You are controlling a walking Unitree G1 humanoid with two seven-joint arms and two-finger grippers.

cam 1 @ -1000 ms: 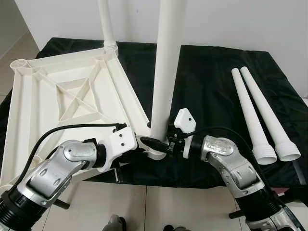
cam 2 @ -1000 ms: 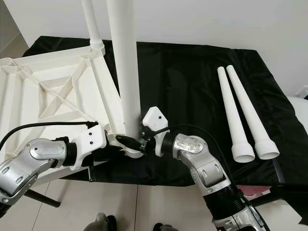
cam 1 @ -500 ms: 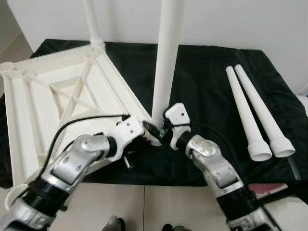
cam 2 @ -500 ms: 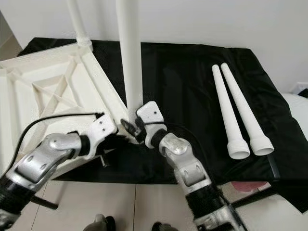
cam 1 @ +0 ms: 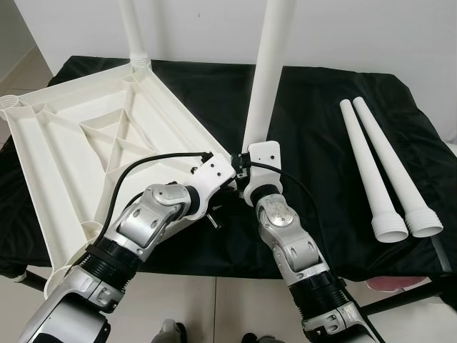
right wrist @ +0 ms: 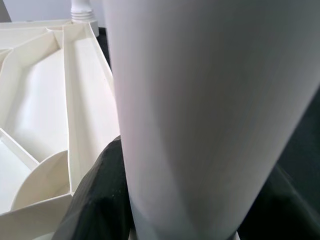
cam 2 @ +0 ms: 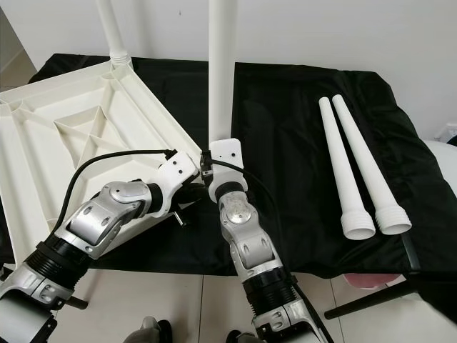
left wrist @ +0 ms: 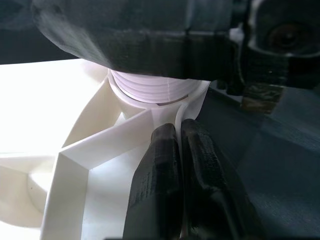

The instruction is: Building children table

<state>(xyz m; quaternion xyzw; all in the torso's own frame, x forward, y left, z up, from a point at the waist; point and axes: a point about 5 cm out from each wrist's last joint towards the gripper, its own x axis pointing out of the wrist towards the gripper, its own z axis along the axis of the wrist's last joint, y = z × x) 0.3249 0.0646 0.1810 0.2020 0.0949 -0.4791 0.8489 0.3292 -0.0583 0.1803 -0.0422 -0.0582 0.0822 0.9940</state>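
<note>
Right end effector [right wrist: 165, 220] clenched around the base of the upright white leg [cam 1: 268, 78], fingers on either side of it. Left end effector [left wrist: 180, 150] just beside, fingers pressed together on a rib of the inverted tabletop [cam 1: 93, 136], apparently pinching its wall. Two loose legs [cam 1: 382, 171] lie well right of the right end effector on the black-covered table [cam 1: 314, 107].

White ribbed tabletop [cam 1: 93, 136] lies upside-down, two legs [cam 1: 270, 71] standing upright in its corner sockets, two loose legs [cam 1: 385, 171] lying side by side well right of it.
</note>
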